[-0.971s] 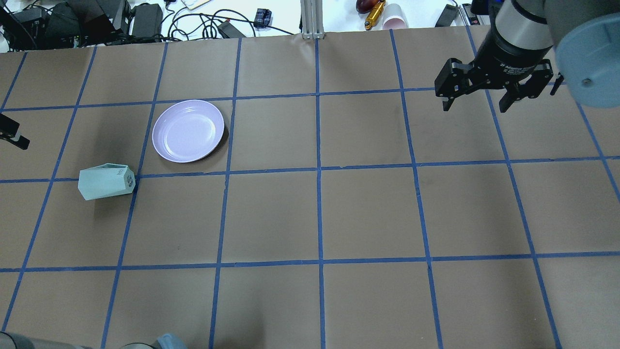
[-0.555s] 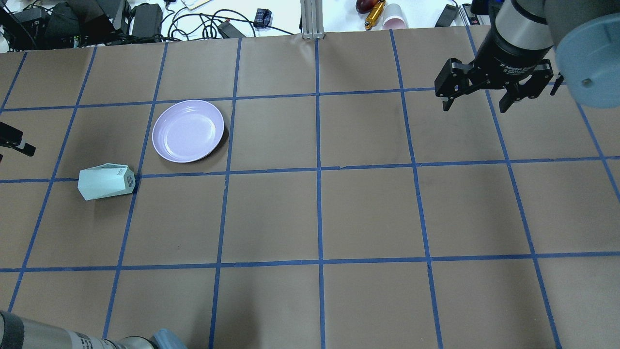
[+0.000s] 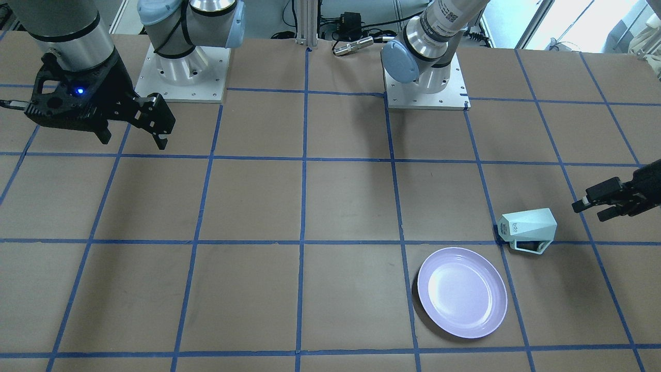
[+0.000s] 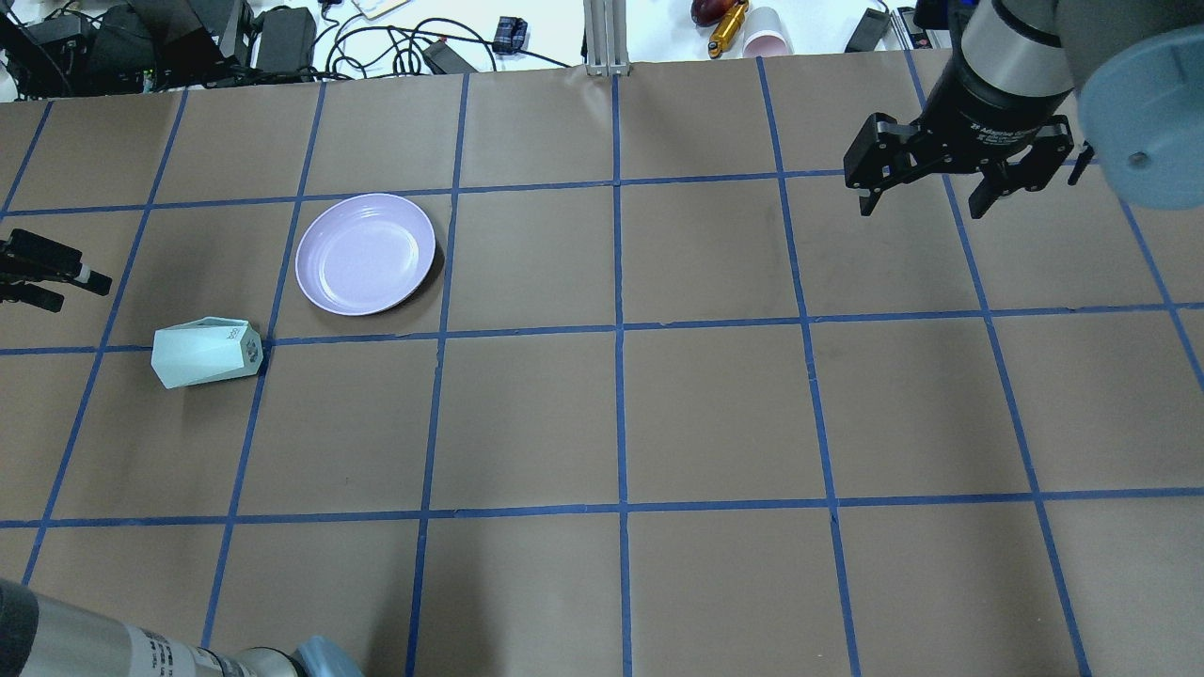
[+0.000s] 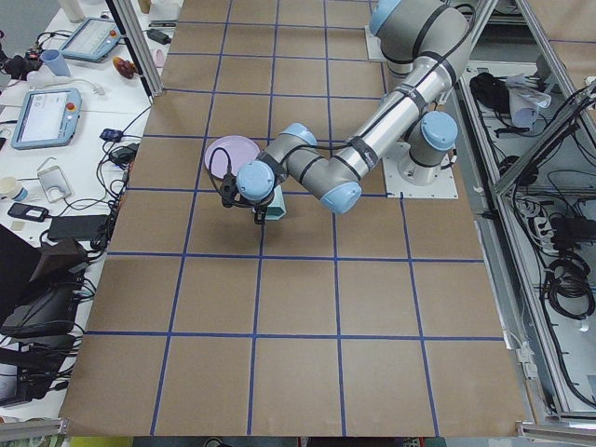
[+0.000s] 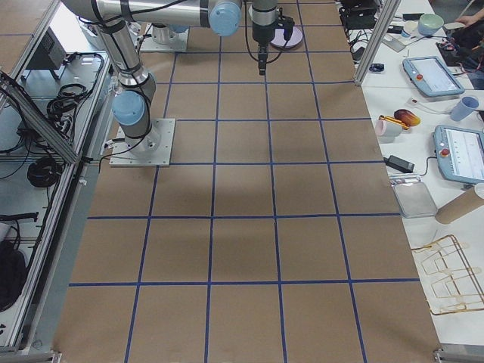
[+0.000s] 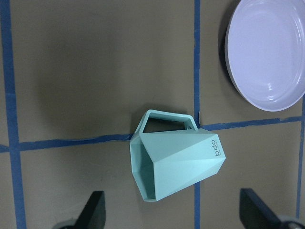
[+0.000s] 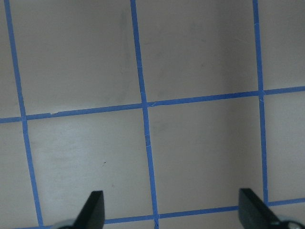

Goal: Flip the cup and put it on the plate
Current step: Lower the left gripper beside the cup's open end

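Note:
The pale mint-green cup (image 4: 207,353) lies on its side on the brown table, base toward the lavender plate (image 4: 365,254), which sits just beyond it. In the left wrist view the cup (image 7: 176,167) shows its open mouth to the left, handle on top and lettered base to the right, with the plate (image 7: 267,52) at the top right. My left gripper (image 4: 75,290) is open and empty, left of the cup and apart from it; its fingers (image 7: 93,210) are well above the table, not around the cup. My right gripper (image 4: 922,209) is open and empty, far to the right.
Blue tape lines grid the table. Cables and power bricks (image 4: 188,38), an aluminium post (image 4: 607,38) and a pink paper cup (image 4: 767,33) lie beyond the far edge. The two arm bases (image 3: 181,72) (image 3: 426,85) stand at the robot's side.
My left gripper has come further in from the left edge of the overhead view, toward the cup. The cup, plate and right gripper have not moved.

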Robot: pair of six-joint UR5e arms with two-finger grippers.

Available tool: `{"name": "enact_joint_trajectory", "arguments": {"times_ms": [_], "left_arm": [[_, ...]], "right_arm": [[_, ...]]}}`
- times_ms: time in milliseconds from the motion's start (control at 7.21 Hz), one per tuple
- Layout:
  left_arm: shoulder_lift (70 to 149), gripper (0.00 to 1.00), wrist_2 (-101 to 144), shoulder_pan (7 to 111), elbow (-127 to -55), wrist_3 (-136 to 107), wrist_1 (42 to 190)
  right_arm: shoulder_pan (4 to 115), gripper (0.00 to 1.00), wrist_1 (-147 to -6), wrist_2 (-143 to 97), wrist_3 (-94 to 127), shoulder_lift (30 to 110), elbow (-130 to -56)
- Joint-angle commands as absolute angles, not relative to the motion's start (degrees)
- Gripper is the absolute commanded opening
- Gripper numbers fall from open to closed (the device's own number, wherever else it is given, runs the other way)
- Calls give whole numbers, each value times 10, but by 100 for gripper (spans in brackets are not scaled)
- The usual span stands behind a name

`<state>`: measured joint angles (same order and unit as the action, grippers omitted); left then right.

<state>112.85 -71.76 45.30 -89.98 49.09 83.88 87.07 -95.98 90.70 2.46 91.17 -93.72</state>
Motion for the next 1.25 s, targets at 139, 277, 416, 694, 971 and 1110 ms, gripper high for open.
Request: {"name": "enact_joint_trajectory", "arguments": {"times_ms": [139,277,416,694,971,1110], "left_arm": [[1166,99,-682,413,-905,525,835],[1178,99,-644,397,-905,528,841],[1193,99,-622,392,-906,539,855],[1202,100,-585,366,-899,562,937],[1218,100,-578,355,-903,581,951],[1224,100,-546,353,-905,597,968]], "right_arm": [[871,100,-960,907,25,911,-938],[870,100,-960,907,25,912,-937],[870,100,-960,907,25,912,-937],[870,100,-960,907,25,911,-937],[870,100,-960,907,25,911,-938],[870,100,-960,907,25,912,-938]]}}
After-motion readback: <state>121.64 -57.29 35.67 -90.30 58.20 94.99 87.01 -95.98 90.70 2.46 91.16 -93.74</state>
